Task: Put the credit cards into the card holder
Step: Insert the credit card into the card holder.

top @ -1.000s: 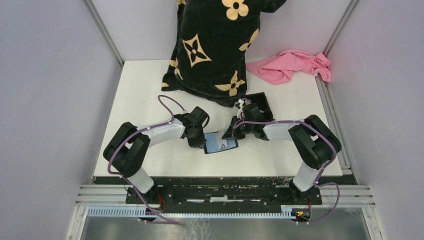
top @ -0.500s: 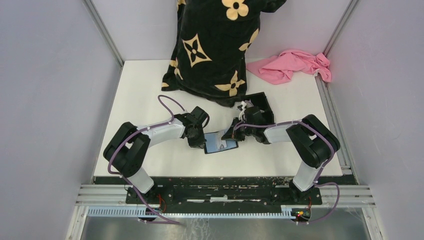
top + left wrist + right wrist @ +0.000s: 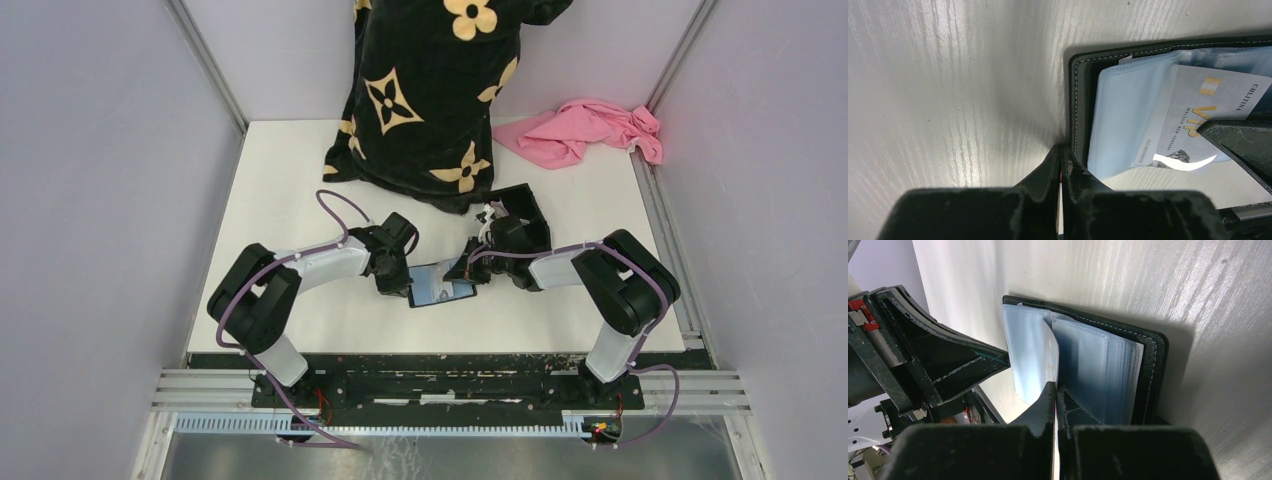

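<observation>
At the bottom of the top view the two arms reach inward over the white table (image 3: 300, 180) and meet a little below the middle of the frame. Between them lies the card holder (image 3: 441, 285), opened flat on the table with its black cover down and its pale blue plastic sleeves (image 3: 1120, 115) facing up.

The left gripper (image 3: 1060, 150) sits at the holder's left edge with its fingers pressed together. They touch the stitched black rim, but the views do not show whether the cover is nipped between them.

The right gripper (image 3: 1056, 387) comes in from the holder's right side, its fingers closed on the edge of the whitish-grey card (image 3: 1213, 107). That card, printed with gold "VIP" lettering and a small gold chip, lies at a slant in the right half of the left wrist view. Its left part is tucked among the sleeves and its right part is still outside.

Just above the right gripper in the top view is a black tray (image 3: 525, 200). Beyond it, at the top centre, a black cloth (image 3: 430, 90) with tan flower shapes hangs down onto the table. A crumpled pink cloth (image 3: 580, 130) lies at the upper right.
</observation>
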`<state>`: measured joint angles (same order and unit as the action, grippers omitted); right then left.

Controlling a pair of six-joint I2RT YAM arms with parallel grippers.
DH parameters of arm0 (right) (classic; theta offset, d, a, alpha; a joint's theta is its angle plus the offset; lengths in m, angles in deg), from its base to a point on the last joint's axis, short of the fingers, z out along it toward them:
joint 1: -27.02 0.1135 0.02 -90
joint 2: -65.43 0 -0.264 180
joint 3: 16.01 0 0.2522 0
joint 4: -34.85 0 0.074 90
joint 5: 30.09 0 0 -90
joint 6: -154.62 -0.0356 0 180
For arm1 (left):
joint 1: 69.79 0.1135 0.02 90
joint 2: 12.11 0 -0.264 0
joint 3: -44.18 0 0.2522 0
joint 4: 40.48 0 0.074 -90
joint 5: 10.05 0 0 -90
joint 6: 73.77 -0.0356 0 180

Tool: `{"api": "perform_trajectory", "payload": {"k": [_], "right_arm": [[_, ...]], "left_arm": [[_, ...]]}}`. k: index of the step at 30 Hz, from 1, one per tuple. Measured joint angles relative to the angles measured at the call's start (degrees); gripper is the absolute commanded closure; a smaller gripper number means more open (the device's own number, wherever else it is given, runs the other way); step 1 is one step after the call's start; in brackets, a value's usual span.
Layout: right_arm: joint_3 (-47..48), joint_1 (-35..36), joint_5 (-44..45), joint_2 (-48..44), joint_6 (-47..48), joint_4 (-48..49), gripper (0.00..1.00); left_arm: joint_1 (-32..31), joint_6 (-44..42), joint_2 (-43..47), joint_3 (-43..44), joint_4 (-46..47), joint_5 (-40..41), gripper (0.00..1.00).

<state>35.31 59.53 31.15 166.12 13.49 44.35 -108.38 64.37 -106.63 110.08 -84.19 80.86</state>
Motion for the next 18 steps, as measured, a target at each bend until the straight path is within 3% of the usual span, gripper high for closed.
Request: {"api": "perform_trajectory", "payload": {"k": [18], "right_arm": [[1.6, 0.1, -0.1, 0.0, 2.3, -3.7, 0.99]], "left_arm": [[0.0, -0.1, -0.7, 0.5, -0.5, -0.1, 0.95]]}}
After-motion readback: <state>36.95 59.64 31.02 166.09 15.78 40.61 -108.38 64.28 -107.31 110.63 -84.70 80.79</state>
